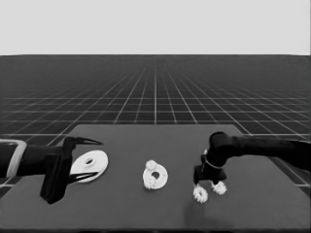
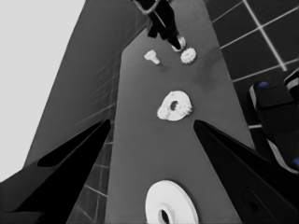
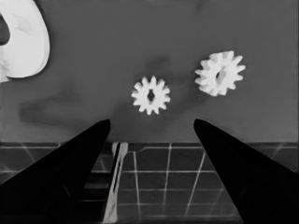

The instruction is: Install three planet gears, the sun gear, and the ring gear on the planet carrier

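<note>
Planet gears (image 1: 200, 194) wait loose near the table's (image 1: 146, 213) front edge, toward its right end, two of them side by side and apart; the right gripper (image 1: 206, 180) hangs directly above that pair, fingers pointing down and spread wide with nothing between them; in the right wrist view one gear (image 3: 150, 95) sits close to midway between the two fingers, the other (image 3: 219, 73) off toward one finger, so the centred one looks the likelier pick and a straight descent should bracket it; being flat and round, it has no long axis to line up with; the smaller round part (image 1: 155, 175) lies mid-table to the gripper's left, already carrying what appear to be two gears on its face; the larger round part (image 1: 89, 165) rests near the left end under the parked left gripper (image 1: 82, 160), whose fingers are spread and hold nothing; the right arm is plainly the nearer one to the loose gears.
</note>
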Tool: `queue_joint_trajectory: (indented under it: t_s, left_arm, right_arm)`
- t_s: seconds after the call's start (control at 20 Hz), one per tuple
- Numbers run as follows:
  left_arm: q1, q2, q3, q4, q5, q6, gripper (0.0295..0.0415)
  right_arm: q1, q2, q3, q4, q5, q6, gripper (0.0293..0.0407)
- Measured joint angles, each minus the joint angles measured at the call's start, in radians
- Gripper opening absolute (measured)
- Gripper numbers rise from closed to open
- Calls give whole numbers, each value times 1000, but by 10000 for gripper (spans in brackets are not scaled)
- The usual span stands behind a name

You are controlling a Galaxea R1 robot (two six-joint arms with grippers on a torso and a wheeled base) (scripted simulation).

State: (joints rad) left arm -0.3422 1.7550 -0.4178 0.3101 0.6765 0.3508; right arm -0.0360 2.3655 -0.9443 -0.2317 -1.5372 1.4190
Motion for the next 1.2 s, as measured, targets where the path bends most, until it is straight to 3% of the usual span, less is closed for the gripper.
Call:
queue_joint_trajectory:
  t_s: [0.05,0.15,0.5,0.6,1.0,1.1,1.2]
  left_arm:
    - [0,0,0,0,0,0,385]
    - [0,0,0,0,0,0,385]
    - [0,0,0,0,0,0,385]
    - [0,0,0,0,0,0,385]
    - [0,0,0,0,0,0,385]
    - [0,0,0,0,0,0,385]
    - [0,0,0,0,0,0,385]
  right_arm:
    - [-99,12,-40,-103,21,-21,385]
    - [-198,32,-104,-189,54,-52,385]
    - [-240,46,-146,-228,76,-71,385]
    - [-240,47,-146,-228,77,-71,314]
    - [-240,47,-146,-229,77,-71,312]
    - [-97,10,-34,-90,16,-14,312]
    - [-32,4,-12,-30,5,-1,312]
